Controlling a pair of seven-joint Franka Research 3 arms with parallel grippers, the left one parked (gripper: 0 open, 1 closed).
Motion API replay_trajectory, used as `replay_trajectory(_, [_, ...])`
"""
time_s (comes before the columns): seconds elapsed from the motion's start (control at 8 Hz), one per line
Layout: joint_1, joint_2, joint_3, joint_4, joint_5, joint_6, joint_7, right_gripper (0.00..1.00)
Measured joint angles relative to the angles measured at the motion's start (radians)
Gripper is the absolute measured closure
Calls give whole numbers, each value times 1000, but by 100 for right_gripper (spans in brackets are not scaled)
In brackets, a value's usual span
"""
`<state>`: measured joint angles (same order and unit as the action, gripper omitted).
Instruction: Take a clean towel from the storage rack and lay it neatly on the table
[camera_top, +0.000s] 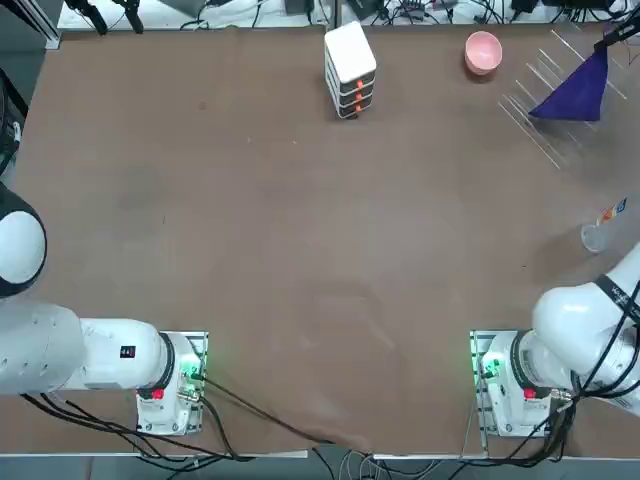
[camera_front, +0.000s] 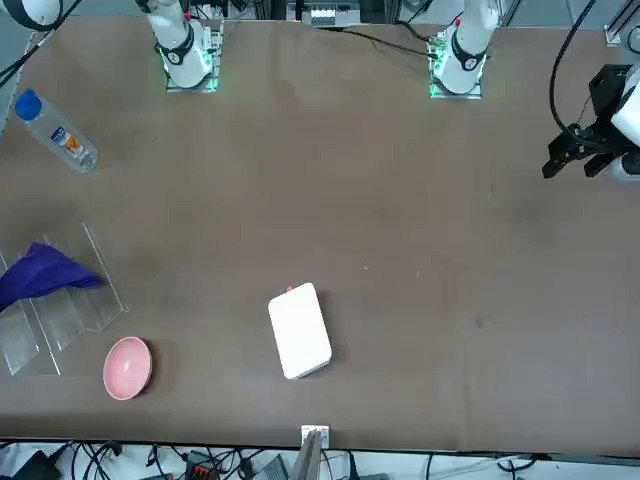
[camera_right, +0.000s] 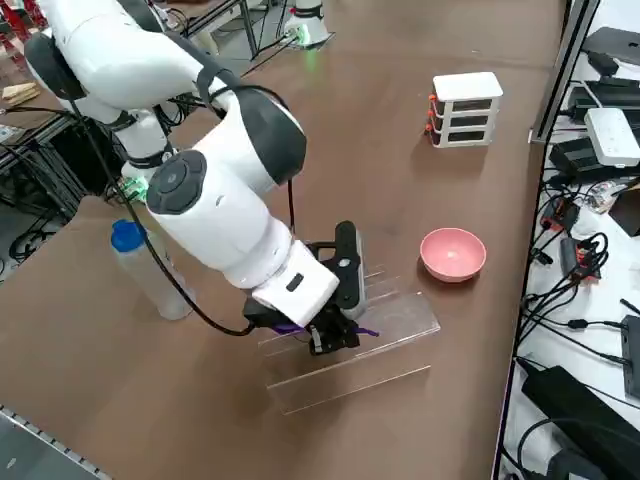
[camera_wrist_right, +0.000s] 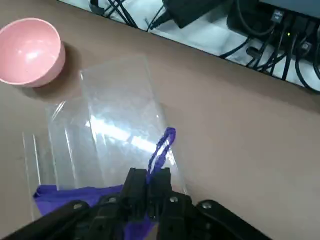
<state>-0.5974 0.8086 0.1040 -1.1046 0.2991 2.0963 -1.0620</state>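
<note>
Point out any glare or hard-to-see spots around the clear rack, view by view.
Right wrist view: bright glare streaks on the rack, beside the towel pinched in the right gripper. Top view: rack shows only as faint lines. Right side view: the arm hides most of the towel.

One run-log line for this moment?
stage: grasp | right gripper: shut on towel | towel: on rack | table: no towel laid yet

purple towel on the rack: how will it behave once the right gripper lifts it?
Likely floppy: the towel hangs in a draped peak over the storage rack, and a thin fold sticks up where the right gripper pinches it. Probably light, being thin cloth. It may drag or snag on the clear panels, so expect it to trail below the pinch.
</note>
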Motion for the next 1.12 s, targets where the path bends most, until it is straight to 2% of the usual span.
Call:
replay_trajectory(0.25, [0, -43, 1, 38, 12, -132, 38, 96])
replay_trajectory(0.62, [2, -162, 2, 58, 7, -386, 252, 96])
replay_trajectory(0.75, [9, -193, 3, 43, 5, -428, 338, 96])
replay_trajectory(1.0, [45, -300, 6, -103, -41, -409, 527, 96])
replay_trajectory(1.12, [73, -378, 8, -228, -87, -338, 629, 96])
